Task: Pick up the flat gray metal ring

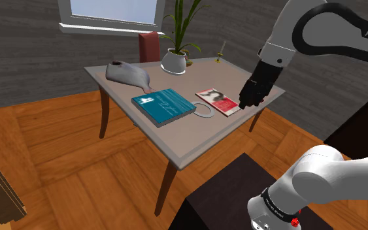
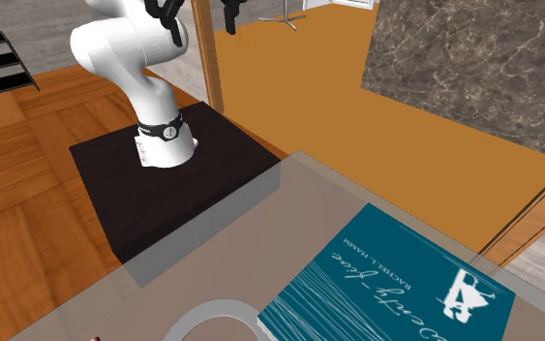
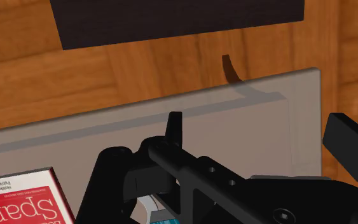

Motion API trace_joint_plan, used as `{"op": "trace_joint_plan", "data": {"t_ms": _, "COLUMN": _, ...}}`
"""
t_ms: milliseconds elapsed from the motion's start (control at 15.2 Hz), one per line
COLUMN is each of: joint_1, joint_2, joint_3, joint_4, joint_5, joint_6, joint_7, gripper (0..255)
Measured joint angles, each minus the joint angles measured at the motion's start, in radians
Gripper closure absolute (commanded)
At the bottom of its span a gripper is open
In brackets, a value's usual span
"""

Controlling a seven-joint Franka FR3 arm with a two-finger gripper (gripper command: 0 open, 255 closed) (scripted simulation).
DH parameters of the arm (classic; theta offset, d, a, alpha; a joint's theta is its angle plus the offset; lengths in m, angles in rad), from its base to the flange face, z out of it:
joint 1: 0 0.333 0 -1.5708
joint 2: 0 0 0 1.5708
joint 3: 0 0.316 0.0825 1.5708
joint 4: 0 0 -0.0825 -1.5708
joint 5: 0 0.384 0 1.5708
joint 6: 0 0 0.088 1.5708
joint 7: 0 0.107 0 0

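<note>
Lettering on the arm and two books
Arm (image 1: 362, 40) reads "FRAN", cut at the edge; red book (image 3: 18, 200) reads "Spark"; the teal book's (image 2: 377, 291) script title is not legible.

Surface (image 1: 189, 140), grey top, wooden legs: teal book (image 1: 163, 106); red-covered book (image 1: 218, 100) near it; white-potted plant (image 1: 174, 61); grey curved vessel (image 1: 130, 76) lying down. Dark red chair (image 1: 150, 46) behind.

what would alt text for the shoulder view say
A white robot arm's black gripper hovers above a grey-topped table, just right of a red book in this view. A flat pale ring lies between that book and a teal book; a potted plant stands at the far edge.
</note>
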Motion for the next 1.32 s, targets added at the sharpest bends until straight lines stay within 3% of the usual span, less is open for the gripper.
{"op": "trace_joint_plan", "data": {"t_ms": 132, "joint_1": -0.001, "joint_2": 0.008, "joint_3": -0.006, "joint_4": -0.006, "joint_5": -0.006, "joint_6": 0.014, "joint_7": -0.012, "gripper": 0}}
{"op": "trace_joint_plan", "data": {"t_ms": 726, "joint_1": -0.016, "joint_2": 0.23, "joint_3": -0.097, "joint_4": -0.032, "joint_5": -0.085, "joint_6": 0.268, "joint_7": -0.214, "gripper": 0}}
{"op": "trace_joint_plan", "data": {"t_ms": 1320, "joint_1": -0.021, "joint_2": 0.567, "joint_3": -0.178, "joint_4": 0.062, "joint_5": -0.116, "joint_6": 0.526, "joint_7": -0.417, "gripper": 0}}
